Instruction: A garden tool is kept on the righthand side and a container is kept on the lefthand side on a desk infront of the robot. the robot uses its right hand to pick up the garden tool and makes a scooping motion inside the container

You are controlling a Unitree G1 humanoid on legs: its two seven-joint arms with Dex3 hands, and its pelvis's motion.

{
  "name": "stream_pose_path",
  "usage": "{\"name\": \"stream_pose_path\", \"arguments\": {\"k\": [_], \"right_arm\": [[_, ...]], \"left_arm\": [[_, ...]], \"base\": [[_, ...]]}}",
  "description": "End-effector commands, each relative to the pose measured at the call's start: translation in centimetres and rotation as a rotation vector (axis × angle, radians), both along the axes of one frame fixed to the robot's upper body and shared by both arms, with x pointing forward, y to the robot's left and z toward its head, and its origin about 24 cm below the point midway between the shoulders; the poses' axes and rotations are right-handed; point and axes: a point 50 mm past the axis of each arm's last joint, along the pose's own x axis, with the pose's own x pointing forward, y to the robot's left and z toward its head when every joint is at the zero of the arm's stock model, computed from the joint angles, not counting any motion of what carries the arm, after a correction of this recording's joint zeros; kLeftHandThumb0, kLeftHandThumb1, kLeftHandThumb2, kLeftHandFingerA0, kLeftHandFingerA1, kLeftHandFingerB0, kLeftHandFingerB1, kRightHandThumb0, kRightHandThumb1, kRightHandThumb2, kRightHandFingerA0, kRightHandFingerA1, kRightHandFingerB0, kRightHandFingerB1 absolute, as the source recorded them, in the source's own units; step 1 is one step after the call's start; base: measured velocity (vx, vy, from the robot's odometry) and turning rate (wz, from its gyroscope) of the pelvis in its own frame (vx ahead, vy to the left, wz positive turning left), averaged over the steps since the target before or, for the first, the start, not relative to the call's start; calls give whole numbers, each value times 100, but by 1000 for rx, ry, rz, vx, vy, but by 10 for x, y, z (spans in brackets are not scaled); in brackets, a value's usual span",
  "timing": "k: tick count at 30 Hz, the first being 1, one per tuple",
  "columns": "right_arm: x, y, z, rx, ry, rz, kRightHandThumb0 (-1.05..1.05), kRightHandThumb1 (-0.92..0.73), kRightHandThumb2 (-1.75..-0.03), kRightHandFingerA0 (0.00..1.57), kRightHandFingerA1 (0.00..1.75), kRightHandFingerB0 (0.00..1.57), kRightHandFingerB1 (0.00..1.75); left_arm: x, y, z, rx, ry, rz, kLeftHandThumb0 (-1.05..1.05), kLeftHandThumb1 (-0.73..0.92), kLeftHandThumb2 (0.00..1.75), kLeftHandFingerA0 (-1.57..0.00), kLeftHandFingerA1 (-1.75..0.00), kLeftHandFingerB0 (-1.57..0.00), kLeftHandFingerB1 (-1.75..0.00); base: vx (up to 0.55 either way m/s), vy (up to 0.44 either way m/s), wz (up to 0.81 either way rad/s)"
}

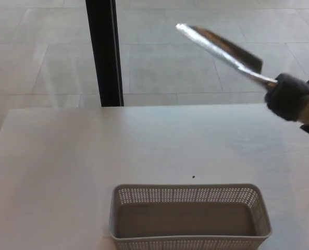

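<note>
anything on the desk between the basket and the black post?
Nothing but one tiny dark speck just beyond the basket; otherwise bare desk up to the black post, per the head view. The trowel is held up in the air, off to the right.
</note>
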Motion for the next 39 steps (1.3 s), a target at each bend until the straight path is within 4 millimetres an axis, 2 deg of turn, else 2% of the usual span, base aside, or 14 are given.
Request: {"name": "stream_pose_path", "arguments": {"k": [1, 2, 12, 16, 22, 23, 24, 25, 28, 30, 36, 37, 38, 39], "right_arm": [[1, -62, -12, 327, -73, -390, -13, -47, -117, 123, 145, 100, 128], [0, -66, -18, 344, -83, -414, -9, -44, -122, 92, 175, 84, 149], [-9, -76, -72, 85, 11, -570, -24, -56, -86, 89, 175, 68, 160], [-12, -67, -88, -206, 33, -526, -18, -65, -75, 103, 166, 74, 132], [-15, -54, -112, -662, 106, -378, -28, -68, -67, 91, 167, 80, 106], [-17, -52, -118, -768, 112, -332, -31, -50, -95, 116, 131, 82, 102], [-18, -51, -120, -805, 109, -311, -31, -50, -95, 116, 131, 82, 102], [-19, -50, -123, -845, 113, -291, -29, -67, -68, 88, 169, 80, 92], [-22, -45, -130, -981, 74, -184, -27, -61, -65, 91, 165, 89, 73], [-26, -43, -136, -1063, 62, -118, -32, -66, -61, 88, 175, 87, 98], [-32, -41, -146, -1138, 79, -34, -34, -72, -64, 89, 175, 81, 106], [-33, -41, -148, -1149, 73, -20, -38, -54, -99, 115, 131, 83, 103], [-34, -41, -149, -1150, 81, -10, -32, -66, -71, 86, 175, 78, 126], [-34, -41, -150, -1134, 106, 1, -31, -66, -76, 85, 175, 74, 131]], "left_arm": [[-12, 4, 0, 27, 30, 22, -43, 65, 59, -67, -70, -61, -50], [-12, 3, -1, 32, 34, 24, -45, 66, 59, -64, -66, -59, -48], [-12, 3, -1, 31, 32, 26, -45, 65, 59, -65, -68, -58, -48], [-12, 3, -1, 33, 38, 15, -45, 65, 60, -62, -64, -58, -48], [-10, 3, -1, 27, 27, 26, -45, 65, 59, -63, -65, -61, -49], [-10, 3, 0, 32, 27, 23, -46, 65, 59, -64, -68, -60, -49], [-10, 3, 0, 30, 24, 28, -46, 65, 59, -64, -68, -60, -49], [-9, 4, 0, 31, 23, 27, -45, 66, 60, -61, -62, -56, -47], [-8, 4, 1, 25, 12, 29, -48, 65, 60, -60, -63, -58, -48], [-5, 5, 3, 27, -2, 13, -47, 65, 59, -65, -73, -58, -51], [-4, 5, 3, 17, -18, 34, -48, 64, 59, -61, -66, -57, -49], [-4, 5, 3, 25, -8, 0, -48, 67, 59, -64, -69, -56, -49], [-4, 5, 3, 29, -1, 6, -48, 67, 59, -64, -66, -57, -48], [-4, 5, 3, 27, -5, 10, -48, 66, 60, -61, -66, -54, -48]], "base": [[0, 0, 0], [0, 0, 0], [0, 0, 0], [0, 0, 0], [0, 0, 0], [0, 0, 0], [0, 0, 0], [0, 0, 0], [0, 0, 0], [0, 0, 0], [0, 0, 0], [0, 0, 0], [0, 0, 0], [0, 0, 0]]}}
